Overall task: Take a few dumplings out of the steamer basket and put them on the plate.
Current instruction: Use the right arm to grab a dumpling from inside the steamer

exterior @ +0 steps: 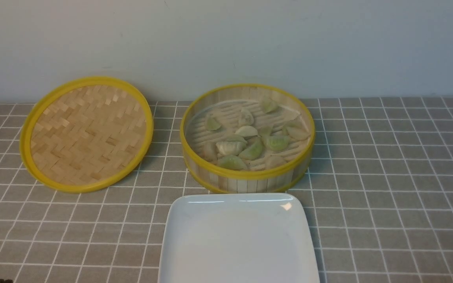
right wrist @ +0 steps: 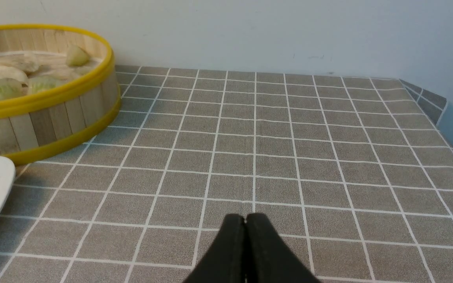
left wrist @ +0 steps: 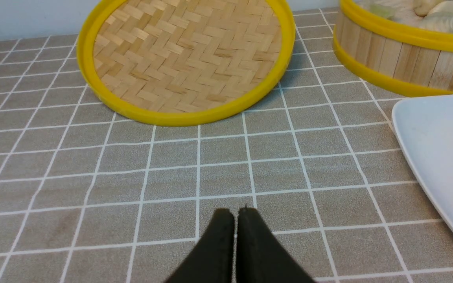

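The steamer basket (exterior: 246, 175) stands mid-table near the wall, with several pale green and whitish dumplings (exterior: 230, 147) lying on its slatted floor. Directly in front of it sits the white square plate (exterior: 238, 239), with nothing on it. Neither arm shows in the front view. In the left wrist view my left gripper (left wrist: 235, 214) is shut and holds nothing, low over the tablecloth, with the plate (left wrist: 442, 157) and the basket (left wrist: 399, 59) off to one side. My right gripper (right wrist: 245, 219) is shut too, holding nothing, well away from the basket (right wrist: 49, 118).
The flat woven lid (exterior: 87, 133) with its yellow rim leans near the wall, left of the basket. A grey tablecloth with a white grid (exterior: 387, 188) covers the table. The wall runs close behind, and the table's far right corner (right wrist: 427, 94) shows in the right wrist view.
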